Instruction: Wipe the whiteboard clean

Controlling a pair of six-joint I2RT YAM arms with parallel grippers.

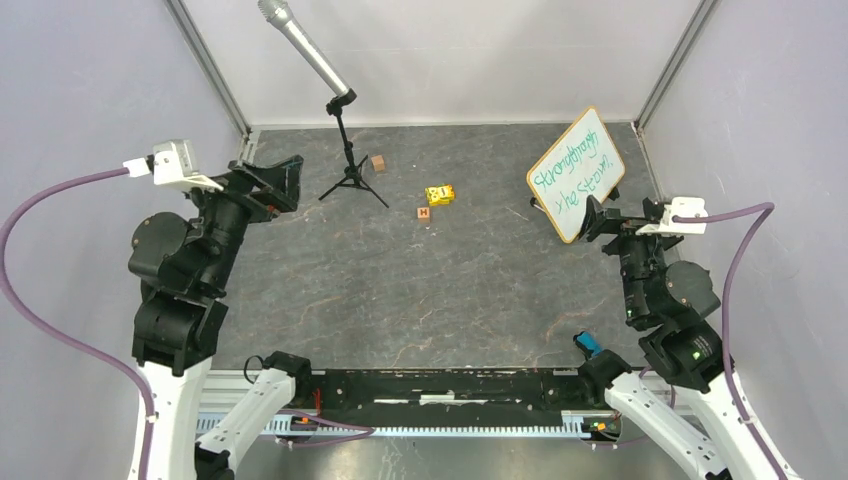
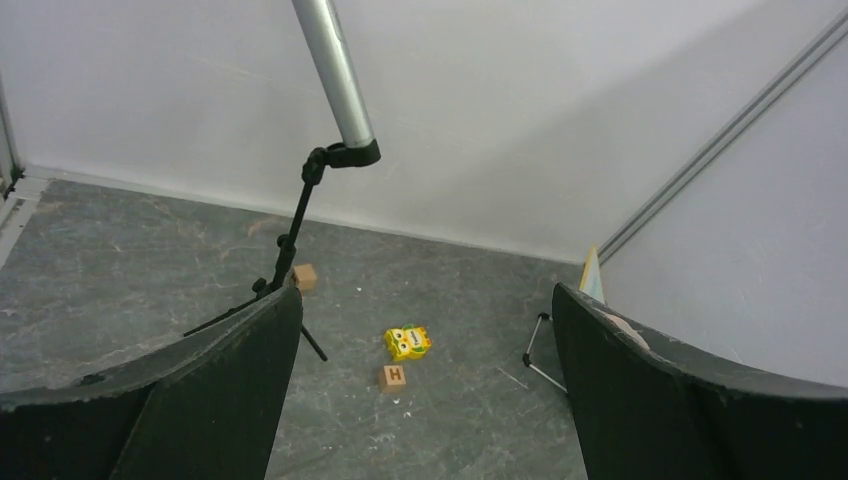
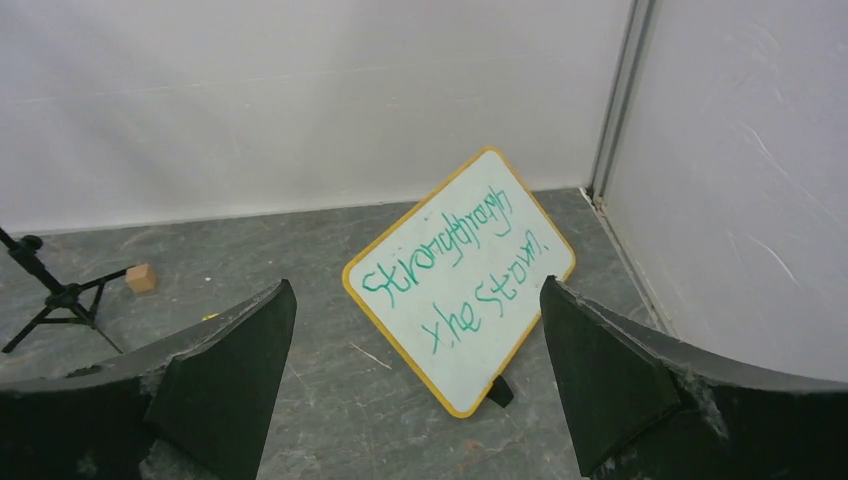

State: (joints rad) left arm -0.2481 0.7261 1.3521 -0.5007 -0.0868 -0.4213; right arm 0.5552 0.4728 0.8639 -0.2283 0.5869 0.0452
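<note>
At the left, the left gripper (image 1: 288, 186) hangs spread and empty, at upper right the whiteboard (image 1: 578, 172) leans with green writing, the right gripper (image 1: 592, 220) spread just beside it, so erasing seems not begun and next calls for reaching the written face.

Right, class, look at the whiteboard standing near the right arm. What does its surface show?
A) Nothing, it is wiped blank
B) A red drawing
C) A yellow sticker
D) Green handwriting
D: the whiteboard carries two lines of green handwriting across its white face, plain in the right wrist view and also visible in the top view.
</note>
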